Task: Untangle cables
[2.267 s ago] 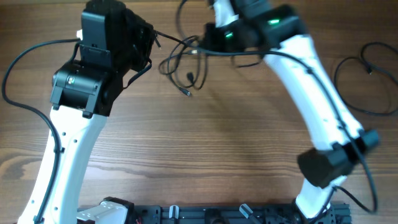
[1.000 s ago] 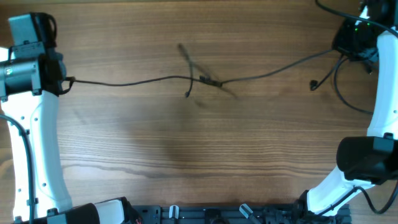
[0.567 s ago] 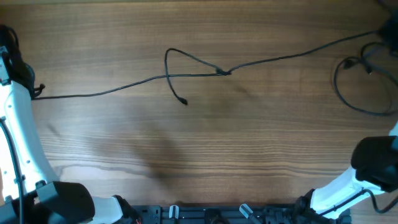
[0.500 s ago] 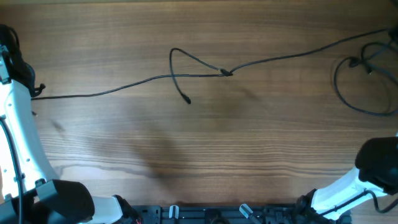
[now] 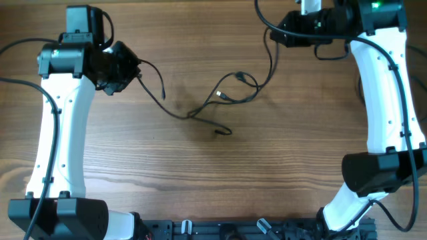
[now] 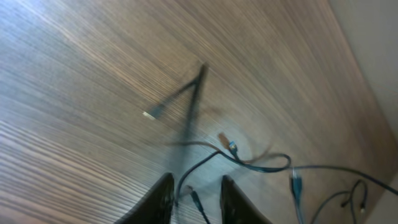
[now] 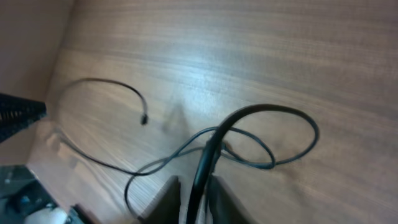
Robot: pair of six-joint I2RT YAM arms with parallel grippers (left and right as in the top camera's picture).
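The thin black cables (image 5: 175,115) lie slack in the middle of the wooden table, with a small loop (image 5: 245,80), a plug (image 5: 220,97) and a free end (image 5: 227,131). My left gripper (image 5: 133,67) is at the upper left, and a strand arcs out of it down to the table. In the left wrist view the strand (image 6: 199,165) and a short plug tail run between the fingers (image 6: 194,186). My right gripper (image 5: 287,32) is at the top right, slightly open around a strand that hangs down to the loop. In the right wrist view that strand (image 7: 273,111) rises between the fingers (image 7: 194,186).
The thick supply wire of the left arm (image 5: 20,45) curves over the table's left side. The right arm (image 5: 383,100) stretches along the right side. A black rail (image 5: 253,230) runs along the front edge.
Both arms have swung in from the far left and right edges. The cable that was stretched taut across the table now lies slack in loose loops at the middle.
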